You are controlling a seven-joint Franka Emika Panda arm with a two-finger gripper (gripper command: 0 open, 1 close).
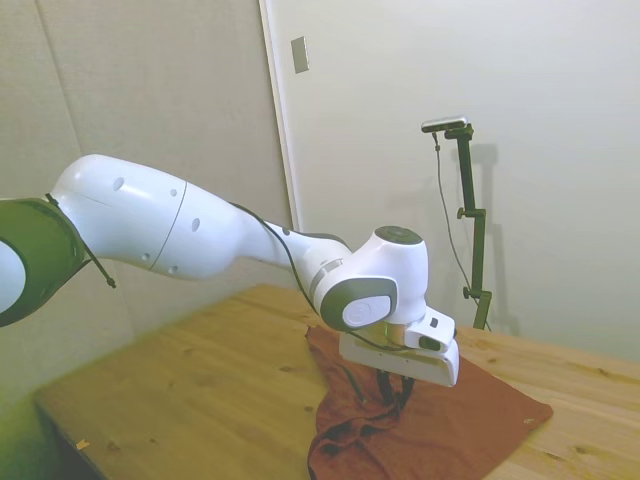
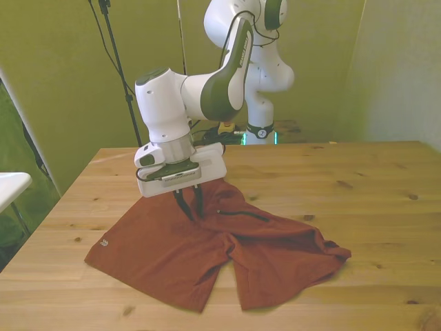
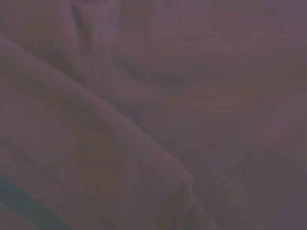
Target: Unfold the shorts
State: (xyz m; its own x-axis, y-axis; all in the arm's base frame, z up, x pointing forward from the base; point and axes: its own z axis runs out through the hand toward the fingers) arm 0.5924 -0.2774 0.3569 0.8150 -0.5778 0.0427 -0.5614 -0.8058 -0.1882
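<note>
Rust shorts are spread beneath the gripper on the wooden table. A fold of fabric is pinched between the nearly closed fingers. If only a thin layer is caught, it could slip free when lifted.

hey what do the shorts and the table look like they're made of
The shorts look like a soft, matte woven or knit fabric in rust orange: they drape and fold in wrinkles, with no shine. The exact fibre can't be told. The table looks like solid light wood planks, probably pine, with visible knots, grain lines and board seams, and a smooth, low-sheen finish.
</note>
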